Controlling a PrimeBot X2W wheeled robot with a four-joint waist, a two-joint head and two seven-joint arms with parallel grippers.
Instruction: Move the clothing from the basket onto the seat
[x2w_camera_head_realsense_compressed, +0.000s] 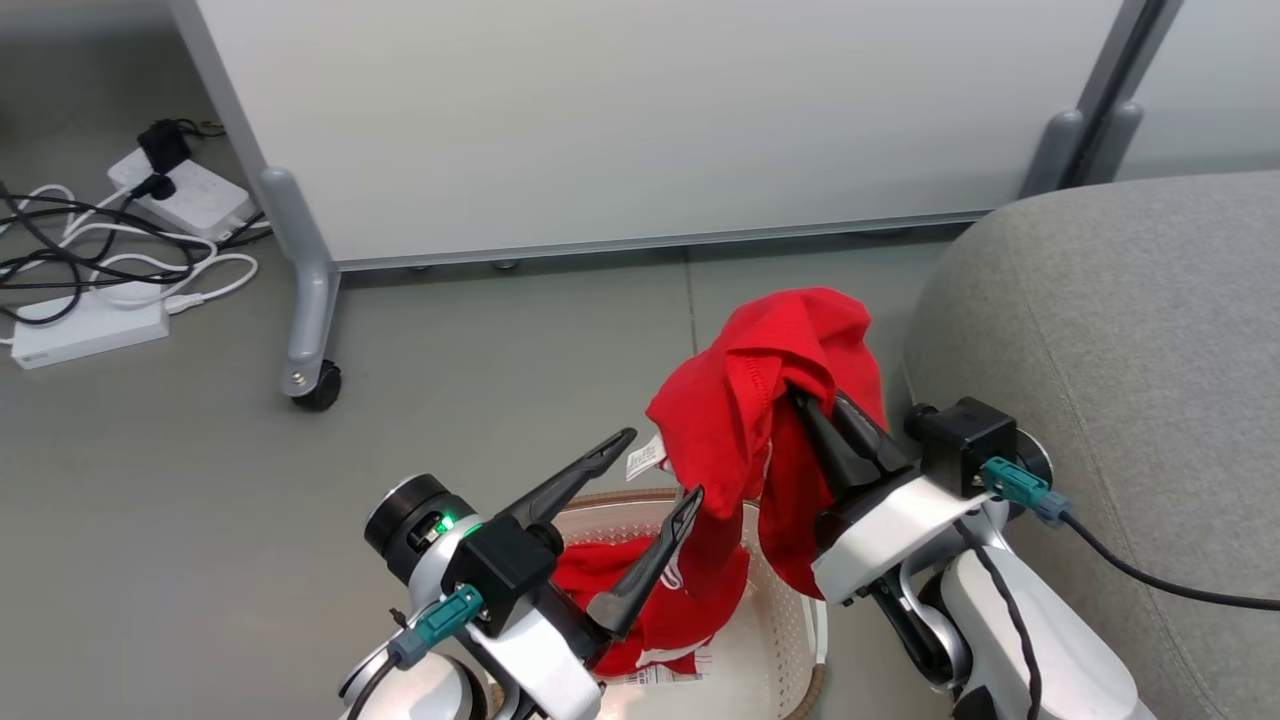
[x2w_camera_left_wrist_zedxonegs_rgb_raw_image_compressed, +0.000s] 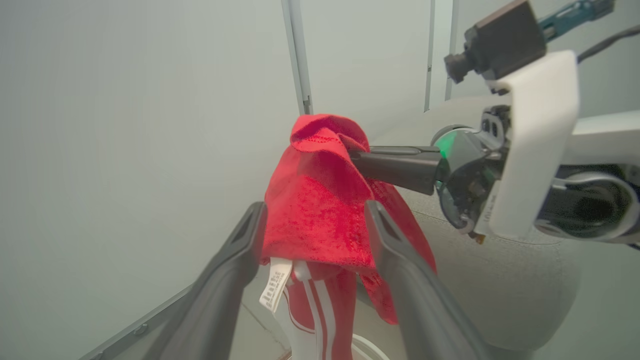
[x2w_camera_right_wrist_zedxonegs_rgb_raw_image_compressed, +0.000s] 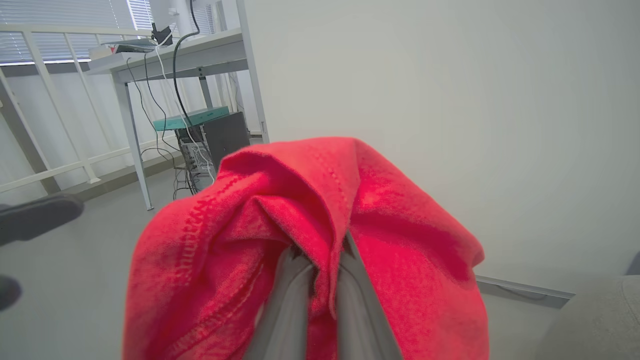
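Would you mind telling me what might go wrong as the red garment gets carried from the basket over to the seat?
1. The right gripper pinches only a fold of the red garment; it may slip out mid-swing.
2. The open left gripper straddles the hanging cloth and could snag it.
3. The garment's tail hangs into the basket, so it might drag on the rim before reaching the seat.

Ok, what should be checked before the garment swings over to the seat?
1. Right gripper shut on garment: ok.
2. Left gripper open: ok.
3. Left fingers clear of the garment: cannot tell.
4. Garment's hanging end clear of basket: not ok.
5. Seat close beside the right arm: ok.
6. Basket emptied: not ok, more red clothing inside.
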